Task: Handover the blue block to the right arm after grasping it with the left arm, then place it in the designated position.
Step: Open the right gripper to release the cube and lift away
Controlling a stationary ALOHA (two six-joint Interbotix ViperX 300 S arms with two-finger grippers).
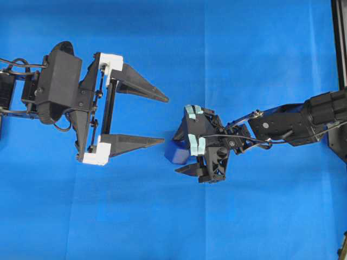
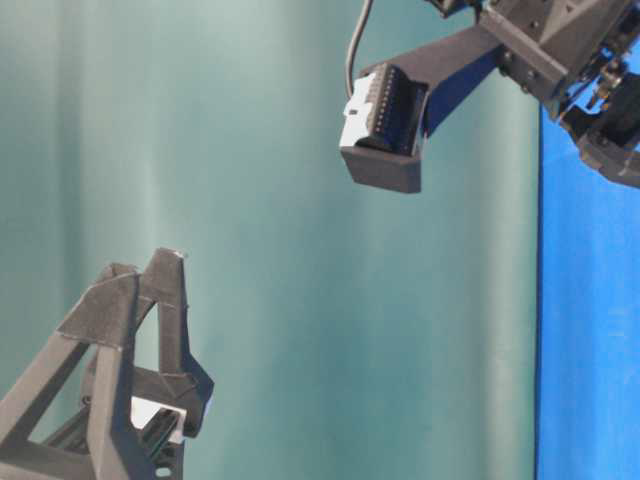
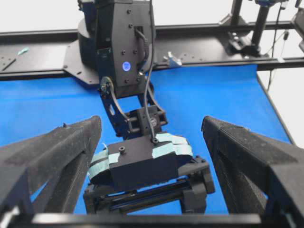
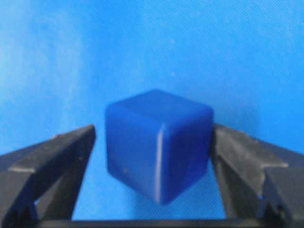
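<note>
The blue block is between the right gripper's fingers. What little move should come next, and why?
Probably the right gripper should lift straight up and away. In the right wrist view the blue block sits on the blue cloth between parted fingers, with a gap on one side. The left gripper is open and apart.

Overhead, the right gripper hides much of the blue block

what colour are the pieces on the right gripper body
Pale mint green, on the right gripper's black body; the left wrist view shows them best.
</note>
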